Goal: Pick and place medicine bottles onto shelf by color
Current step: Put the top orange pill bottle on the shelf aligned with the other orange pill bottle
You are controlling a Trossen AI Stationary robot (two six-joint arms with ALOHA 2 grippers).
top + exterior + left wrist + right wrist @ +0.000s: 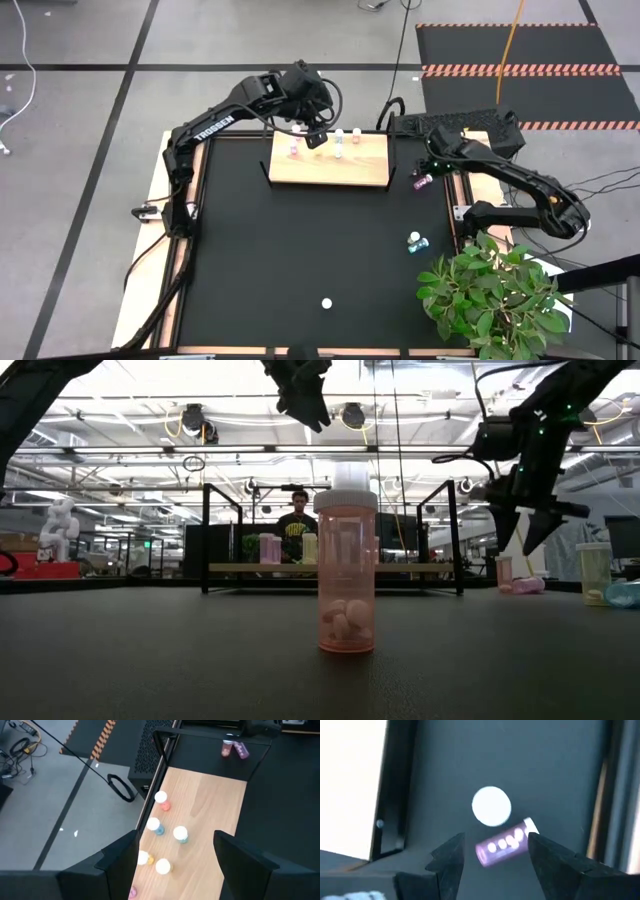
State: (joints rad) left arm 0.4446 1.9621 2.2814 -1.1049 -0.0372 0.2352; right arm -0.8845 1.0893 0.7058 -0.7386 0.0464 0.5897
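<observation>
The light-wood shelf (340, 168) stands at the table's far middle with several white-capped bottles (159, 827) upright on it. My left gripper (175, 845) hovers open and empty above the shelf's left part (312, 128). My right gripper (495, 845) is open above the table right of the shelf (432, 170). Its fingers stand on either side of a purple bottle (502, 845) lying on its side, without touching it. An upright bottle with a white cap (491, 806) stands just beyond. In the low view the gripper (518, 532) hangs clear above both bottles (515, 580).
A pink bottle (346, 570) stands alone near the table's front middle (326, 303). A yellow bottle and a teal one (414, 242) sit at the right side. A green plant (495, 295) fills the near right corner. A person (297, 525) stands in the room behind the shelf.
</observation>
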